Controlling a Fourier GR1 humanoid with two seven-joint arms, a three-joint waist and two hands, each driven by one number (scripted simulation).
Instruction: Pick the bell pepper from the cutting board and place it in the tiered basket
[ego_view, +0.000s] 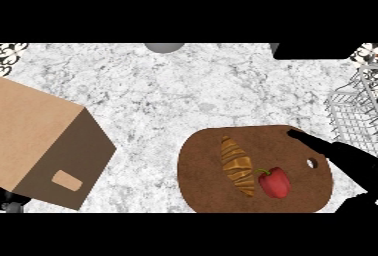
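One bell pepper (275, 182), one croissant (238, 165) — one cutting board (207, 187)

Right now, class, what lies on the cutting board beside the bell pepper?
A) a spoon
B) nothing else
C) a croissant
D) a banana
C: a croissant lies on the board just left of the red pepper, the two apart or barely touching.

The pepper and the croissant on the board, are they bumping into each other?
Apart. The head view shows a thin strip of brown board between the red pepper and the croissant, though the pepper's green stem reaches close to the croissant.
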